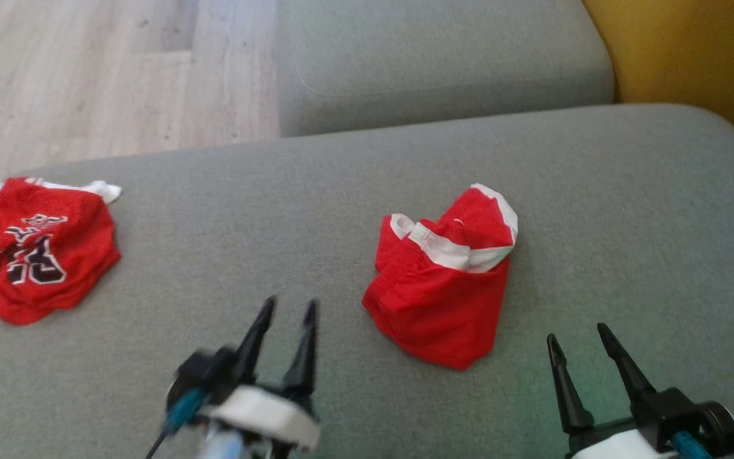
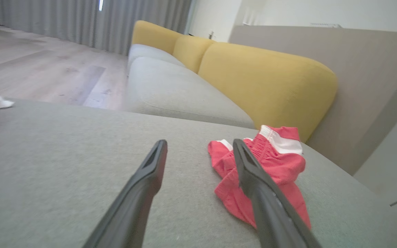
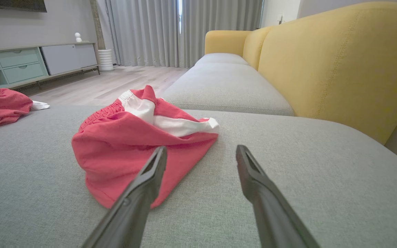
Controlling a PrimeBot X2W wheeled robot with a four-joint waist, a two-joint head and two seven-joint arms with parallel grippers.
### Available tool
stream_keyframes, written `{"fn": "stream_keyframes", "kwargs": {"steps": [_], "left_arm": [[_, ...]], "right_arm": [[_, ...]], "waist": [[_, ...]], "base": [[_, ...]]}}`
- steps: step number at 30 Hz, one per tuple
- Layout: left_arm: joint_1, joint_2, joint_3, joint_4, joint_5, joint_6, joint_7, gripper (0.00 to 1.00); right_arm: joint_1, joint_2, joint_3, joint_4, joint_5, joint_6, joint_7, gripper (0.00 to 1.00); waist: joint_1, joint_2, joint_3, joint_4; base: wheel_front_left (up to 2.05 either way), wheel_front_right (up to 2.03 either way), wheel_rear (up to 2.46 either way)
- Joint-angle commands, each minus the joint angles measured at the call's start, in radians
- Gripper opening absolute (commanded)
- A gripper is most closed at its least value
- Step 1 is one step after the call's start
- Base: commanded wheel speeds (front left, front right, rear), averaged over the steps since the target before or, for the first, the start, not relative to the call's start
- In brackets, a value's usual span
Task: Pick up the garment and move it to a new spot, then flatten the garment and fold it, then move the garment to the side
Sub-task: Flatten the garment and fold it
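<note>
A crumpled red garment [image 1: 443,287] with a white band lies in the middle of the grey sofa cushion [image 1: 246,185]. My left gripper [image 1: 290,301] hovers open just to its left, nothing between the fingers. My right gripper [image 1: 577,332] stands open to the garment's lower right, also empty. In the left wrist view the garment [image 2: 283,165] sits behind the right finger of the left gripper [image 2: 199,141]. The right wrist view has the garment [image 3: 126,148] ahead and left of the right gripper [image 3: 201,147].
A red jersey [image 1: 48,248] with dark lettering and white trim lies at the cushion's left edge. A second grey cushion [image 1: 437,57] lies beyond, with the yellow backrest [image 1: 692,51] at the right. Wooden floor [image 1: 86,76] shows at the upper left.
</note>
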Motion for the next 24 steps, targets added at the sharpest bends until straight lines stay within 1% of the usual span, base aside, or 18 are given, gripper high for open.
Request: {"fn": "stream_keyframes", "kwargs": {"steps": [1,4,5,6,8,11,14,17,18,24], "left_arm": [[-0.115,-0.005,-0.012,0.006,0.000,-0.015,0.011,1.00],[-0.213,-0.005,-0.098,0.054,-0.056,-0.032,0.080,1.00],[-0.275,-0.005,-0.146,0.072,-0.120,-0.035,0.138,1.00],[-0.305,-0.005,-0.175,0.075,-0.160,-0.036,0.170,1.00],[-0.362,-0.005,-0.219,0.080,-0.235,-0.036,0.229,1.00],[-0.434,-0.002,-0.264,0.095,-0.319,-0.036,0.296,1.00],[-0.499,0.017,-0.298,0.131,-0.348,-0.037,0.316,1.00],[-0.545,0.019,-0.329,0.171,-0.378,-0.037,0.326,1.00],[-0.545,0.019,-0.329,0.171,-0.378,-0.037,0.326,1.00],[-0.599,0.030,-0.419,0.200,-0.460,-0.037,0.353,1.00]], "right_arm": [[-0.046,-0.006,0.029,-0.039,-0.012,0.007,-0.011,1.00],[-0.054,-0.006,0.039,-0.044,-0.021,0.007,-0.011,1.00],[-0.061,-0.006,0.043,-0.049,-0.025,0.007,-0.011,1.00],[-0.066,-0.006,0.043,-0.050,-0.026,0.007,-0.011,1.00],[-0.076,-0.006,0.042,-0.050,-0.026,0.007,-0.011,1.00],[-0.087,-0.006,0.044,-0.053,-0.025,0.007,-0.011,1.00],[-0.096,-0.006,0.051,-0.052,-0.025,0.007,-0.011,1.00],[-0.102,-0.006,0.052,-0.052,-0.025,0.007,-0.011,1.00],[-0.102,-0.006,0.052,-0.052,-0.025,0.007,-0.011,1.00],[-0.098,-0.006,0.051,-0.050,-0.027,0.007,-0.011,1.00]], "waist": [[-0.0001,0.0000,0.033,-0.025],[-0.0001,0.0000,0.067,-0.049],[-0.0001,0.0000,0.099,-0.062],[-0.0001,0.0000,0.111,-0.068],[-0.0001,0.0000,0.134,-0.079],[-0.0001,0.0000,0.157,-0.094],[-0.0001,0.0000,0.171,-0.108],[-0.0001,0.0000,0.182,-0.116],[-0.0001,0.0000,0.182,-0.116],[-0.0001,0.0000,0.187,-0.122]], "base": [[0.00,0.00,0.00],[0.00,0.00,0.00],[0.00,0.00,0.00],[0.00,0.00,0.00],[0.00,0.00,0.00],[0.00,0.00,0.00],[0.00,0.00,0.00],[0.00,0.00,0.00],[0.00,0.00,0.00],[0.00,0.00,0.00]]}}
